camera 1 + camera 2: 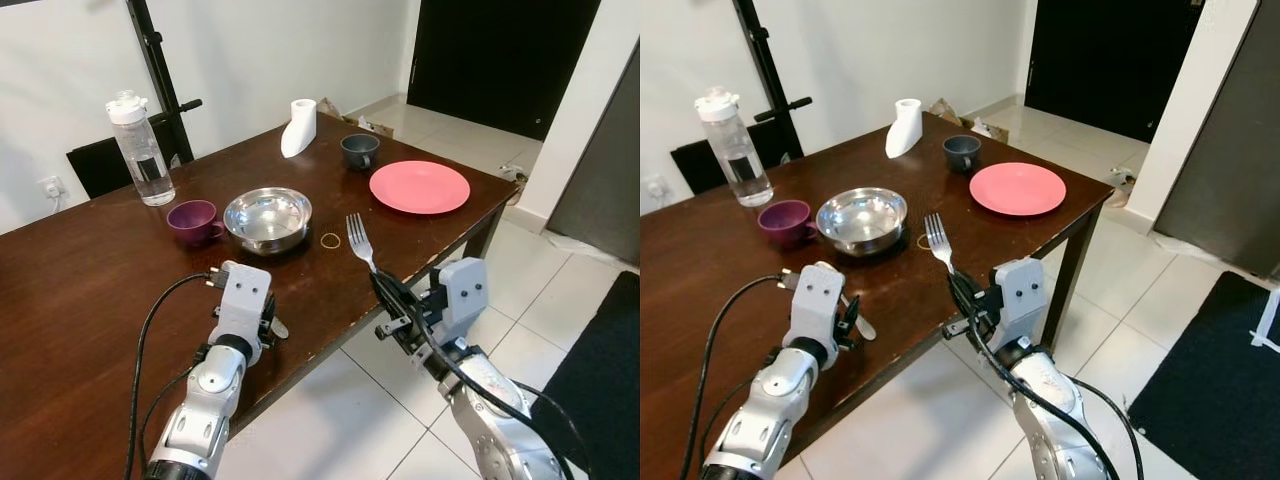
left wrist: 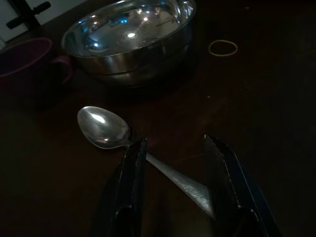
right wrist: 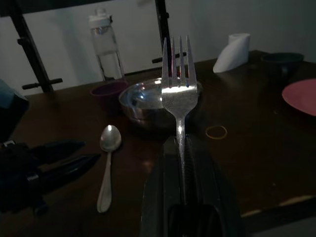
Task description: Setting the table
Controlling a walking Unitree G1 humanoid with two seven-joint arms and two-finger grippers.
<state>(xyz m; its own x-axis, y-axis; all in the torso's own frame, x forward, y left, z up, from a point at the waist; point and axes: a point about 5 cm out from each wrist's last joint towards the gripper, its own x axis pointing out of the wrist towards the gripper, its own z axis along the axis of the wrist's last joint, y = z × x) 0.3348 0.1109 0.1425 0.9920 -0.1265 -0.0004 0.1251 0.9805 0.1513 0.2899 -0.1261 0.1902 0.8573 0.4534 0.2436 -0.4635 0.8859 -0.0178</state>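
The right gripper (image 3: 180, 163) clamps the fork (image 3: 178, 84) upright, clear of the tabletop (image 1: 90, 280) — likely for carrying. The left gripper's (image 2: 175, 170) fingers straddle the lying spoon (image 2: 106, 128) — apart, poised to pinch.

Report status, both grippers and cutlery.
Right gripper shut on fork, tines up. Left gripper open astride spoon handle on table. Nothing in the way.

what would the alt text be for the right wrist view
The right gripper holds a fork upright, tines up, its jaws shut on the handle, above a dark wooden table. Beyond it sit a steel bowl, a spoon, a rubber band and a pink plate, with the left gripper near the spoon.
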